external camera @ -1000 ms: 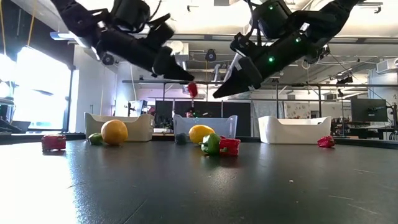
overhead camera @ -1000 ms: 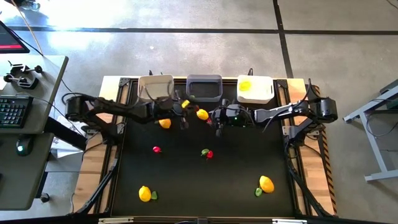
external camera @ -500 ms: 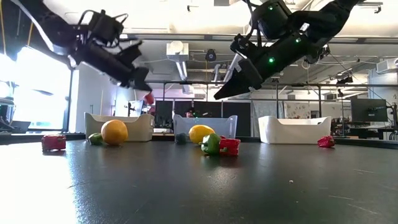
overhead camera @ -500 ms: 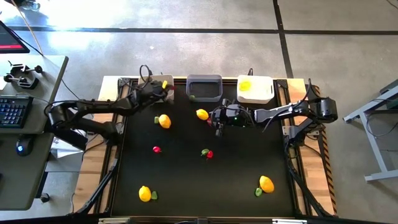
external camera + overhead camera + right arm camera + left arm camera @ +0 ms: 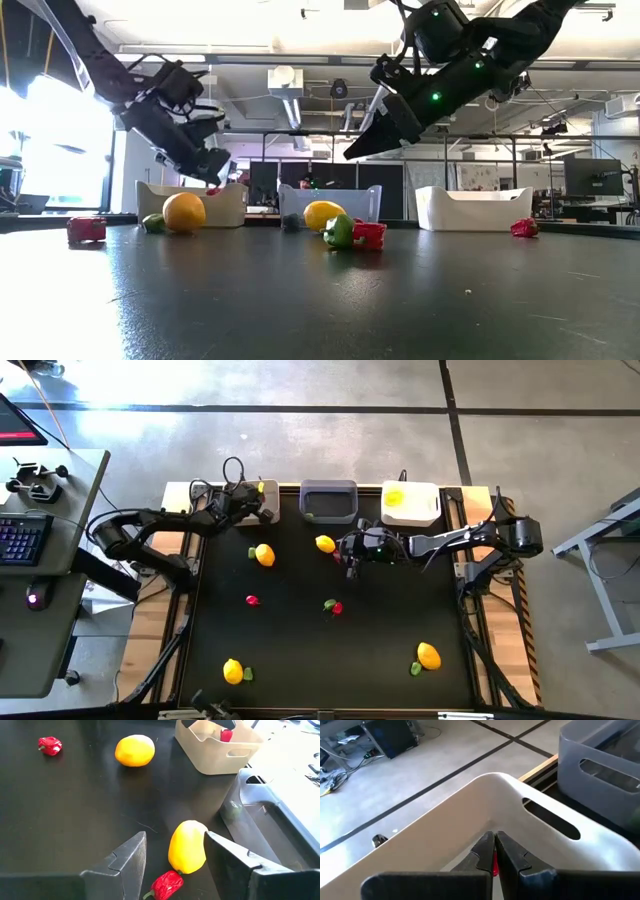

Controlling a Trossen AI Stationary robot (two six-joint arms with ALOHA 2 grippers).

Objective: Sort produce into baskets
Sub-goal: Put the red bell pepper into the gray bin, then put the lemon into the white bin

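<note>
My left tool (image 5: 494, 851) has swung back over the cream-white rounded plastic basket (image 5: 540, 825) and is pinching a small red pepper (image 5: 226, 735) above it. Releasing off-centre risks bouncing it out. My right tool (image 5: 172, 852) is hanging spread around a yellow lemon (image 5: 187, 846).

The black bench (image 5: 380, 650) carried three baskets (image 5: 329, 501) along its far edge, with yellow, red and green produce (image 5: 264, 555) scattered before them.
</note>
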